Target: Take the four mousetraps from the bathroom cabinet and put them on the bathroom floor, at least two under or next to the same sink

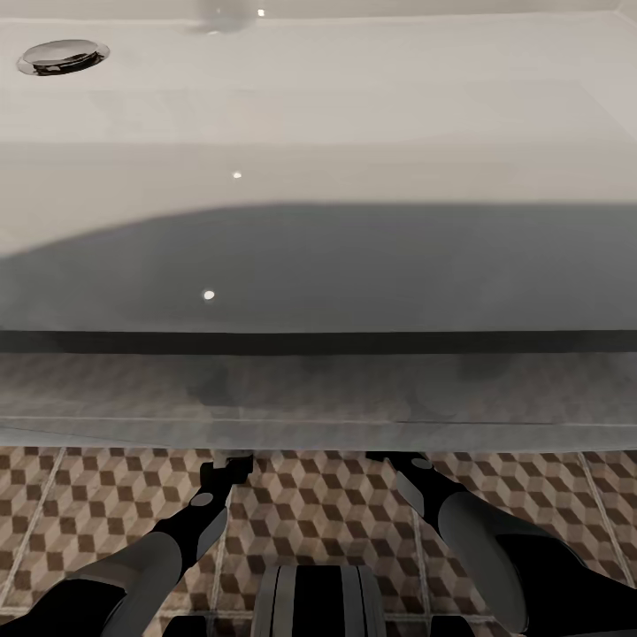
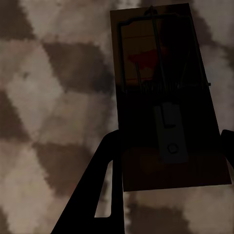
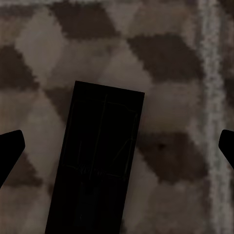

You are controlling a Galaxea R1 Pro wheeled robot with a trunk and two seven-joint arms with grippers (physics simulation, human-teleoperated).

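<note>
From the head view I look down on the white bathroom sink (image 1: 318, 115), and both my arms reach under its front edge above the cube-patterned bathroom floor (image 1: 310, 513). In the left wrist view a mousetrap (image 2: 165, 73), brown wood with a wire bar and a red spot, sits between the fingers of my left gripper (image 2: 170, 134), which press on its two long sides just above the tiles. In the right wrist view a second mousetrap (image 3: 97, 161), dark in the shadow, lies flat on the floor. My right gripper (image 3: 122, 136) stands open, its fingers wide of the trap on both sides.
The sink's metal drain (image 1: 62, 56) is at the far left of the basin, and its boxy front (image 1: 318, 265) overhangs the spot where both hands work. A pale grout line (image 3: 212, 97) runs beside the right-hand trap. My own base (image 1: 318, 602) is close below.
</note>
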